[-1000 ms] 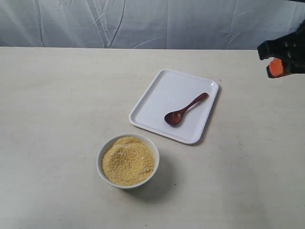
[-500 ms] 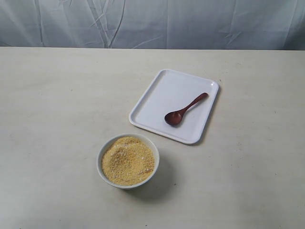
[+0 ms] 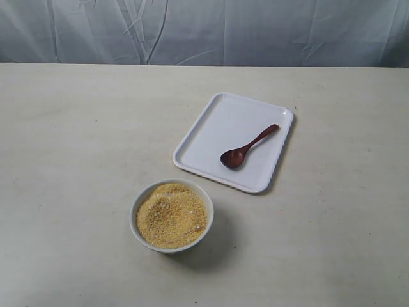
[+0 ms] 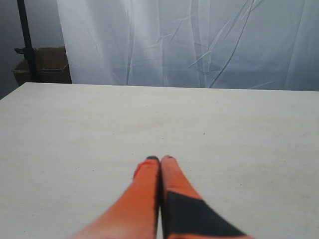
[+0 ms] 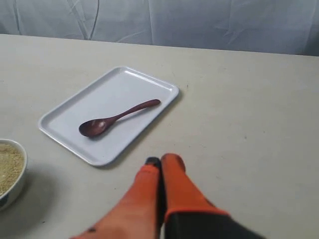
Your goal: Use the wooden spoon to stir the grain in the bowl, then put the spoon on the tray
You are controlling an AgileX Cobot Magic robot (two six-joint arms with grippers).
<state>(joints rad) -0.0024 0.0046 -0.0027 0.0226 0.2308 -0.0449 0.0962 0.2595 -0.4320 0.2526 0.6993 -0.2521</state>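
Note:
The dark reddish-brown wooden spoon lies flat on the white tray, scoop toward the bowl; it also shows in the right wrist view as the spoon on the tray. The small white bowl stands in front of the tray, heaped with golden-yellow grain; its edge, the bowl, shows with grain. My right gripper is shut and empty, well short of the tray. My left gripper is shut and empty above bare table. Neither gripper appears in the exterior view.
A pale table carries everything, backed by a wrinkled white curtain. In the left wrist view a cardboard box and a dark stand pole sit beyond the table's far corner.
One second ago the right gripper showed at the exterior view's right edge; it has withdrawn out of that view. Spoon, tray and bowl have not moved.

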